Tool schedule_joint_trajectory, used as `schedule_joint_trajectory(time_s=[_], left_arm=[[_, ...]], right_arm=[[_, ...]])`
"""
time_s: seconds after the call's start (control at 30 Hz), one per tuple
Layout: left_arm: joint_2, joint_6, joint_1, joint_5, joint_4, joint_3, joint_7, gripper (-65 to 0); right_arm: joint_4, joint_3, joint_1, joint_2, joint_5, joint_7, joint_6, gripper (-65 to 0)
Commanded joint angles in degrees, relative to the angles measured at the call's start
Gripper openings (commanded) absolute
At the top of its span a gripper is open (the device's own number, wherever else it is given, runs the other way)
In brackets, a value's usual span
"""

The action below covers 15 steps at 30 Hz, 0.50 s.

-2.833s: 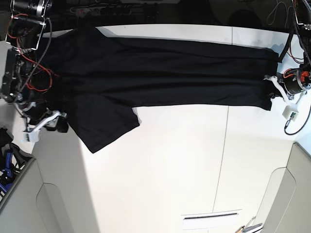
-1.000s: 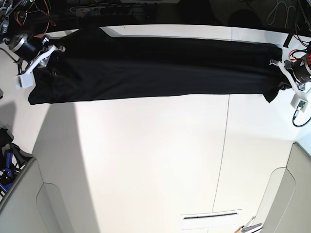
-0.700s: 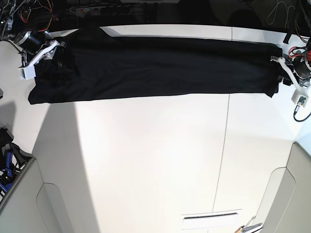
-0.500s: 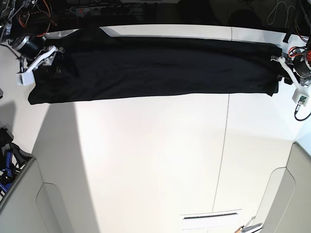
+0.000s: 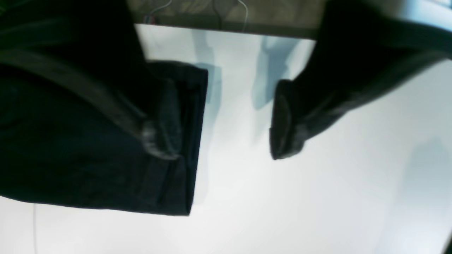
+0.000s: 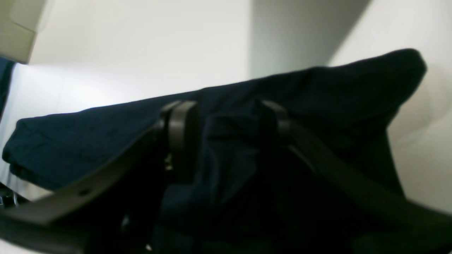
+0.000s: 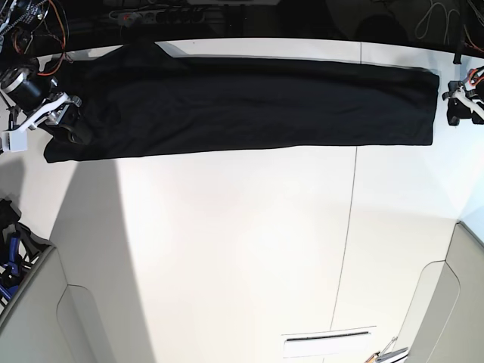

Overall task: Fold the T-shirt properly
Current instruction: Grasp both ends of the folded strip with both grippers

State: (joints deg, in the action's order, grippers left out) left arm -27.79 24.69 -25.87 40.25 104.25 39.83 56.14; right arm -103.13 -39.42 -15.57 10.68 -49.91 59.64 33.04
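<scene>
A white table (image 7: 242,249) with a thin seam running toward 6 o'clock carries little besides the T-shirt (image 7: 249,106), a long black band folded lengthwise along the far edge from 9 to 3 o'clock. A slotted white plate (image 7: 329,340) sits near 5 o'clock and blue gear (image 7: 9,257) (partly cut off) at 8 o'clock; nothing lies across the cloth. The left gripper (image 5: 226,120) stands released just off the hem at 3 o'clock, fingers spread over bare table. The right gripper (image 6: 226,141) hovers open above the fabric at 9 o'clock. Half a second ago the left gripper touched the hem corner; it has since backed away.
</scene>
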Motion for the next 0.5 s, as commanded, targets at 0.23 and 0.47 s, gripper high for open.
schedule_joint_trajectory(time_s=[0.23,0.47], left_arm=[[1.1,0.2,0.2,1.0,-2.1,0.5,-5.1,-17.4],[1.1,1.7,0.2,6.8,-8.6,0.5,-6.6,-17.4]], right_arm=[[-0.8,2.6,-0.2,-3.0,-2.0,-0.3,0.7,-62.5],[3.6,7.1,-0.2,-3.5,4.9,-4.2,0.7,-65.0]])
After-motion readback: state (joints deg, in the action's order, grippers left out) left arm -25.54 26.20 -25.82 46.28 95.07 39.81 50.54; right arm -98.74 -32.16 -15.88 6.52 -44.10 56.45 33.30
